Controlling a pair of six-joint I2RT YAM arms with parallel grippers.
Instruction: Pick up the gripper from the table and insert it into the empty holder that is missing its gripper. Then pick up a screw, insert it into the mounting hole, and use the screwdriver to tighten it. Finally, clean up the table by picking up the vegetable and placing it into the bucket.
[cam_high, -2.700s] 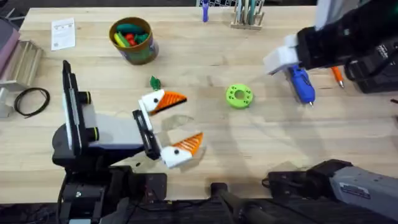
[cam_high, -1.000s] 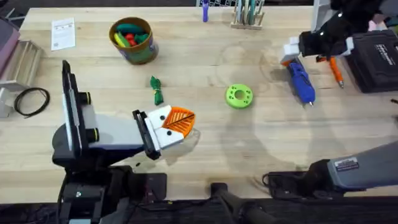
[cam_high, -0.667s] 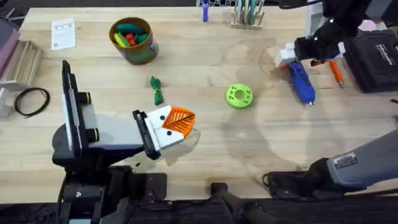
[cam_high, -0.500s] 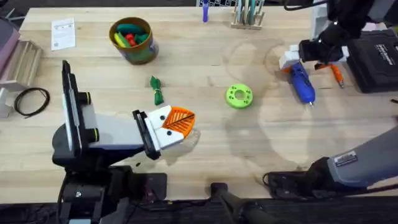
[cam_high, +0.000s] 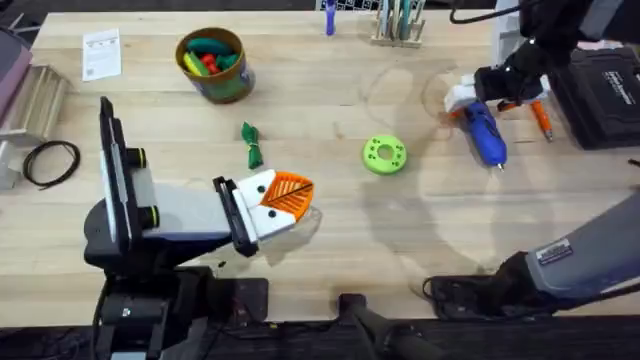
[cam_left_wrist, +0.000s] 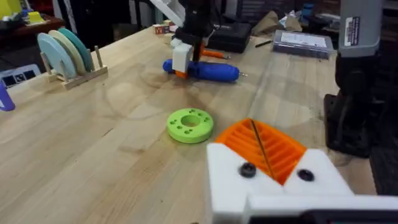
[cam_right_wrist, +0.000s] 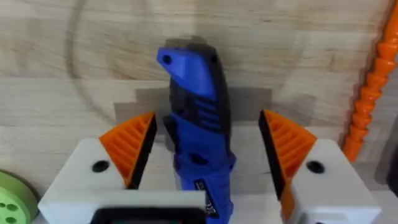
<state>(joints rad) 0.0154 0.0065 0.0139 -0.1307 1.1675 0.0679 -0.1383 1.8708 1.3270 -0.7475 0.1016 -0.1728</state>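
Note:
The blue screwdriver (cam_high: 484, 132) lies on the table (cam_high: 330, 250) at the far right. My right gripper (cam_high: 468, 98) stands open astride its rear end; in the right wrist view the screwdriver (cam_right_wrist: 199, 130) runs between the orange pads (cam_right_wrist: 130, 146) with a gap on each side. My left gripper (cam_high: 280, 198) is shut at the table's middle left, and each white holder (cam_left_wrist: 273, 186) carries an orange ribbed wedge (cam_left_wrist: 264, 146) and a dark screw head (cam_left_wrist: 247, 169). The dark-green vegetable (cam_high: 252, 143) lies beyond it. The bucket (cam_high: 213, 63) stands at the back left.
A lime-green disc (cam_high: 384, 154) lies mid-table. A thin orange tool (cam_high: 541, 120) and a black case (cam_high: 603, 95) sit right of the screwdriver. A wooden rack (cam_high: 400, 25) stands at the back, with a card (cam_high: 101, 53) and a cable coil (cam_high: 50, 162) at the left.
The left gripper closed its orange wedges together and has stayed still since. The right gripper came down around the screwdriver's rear end.

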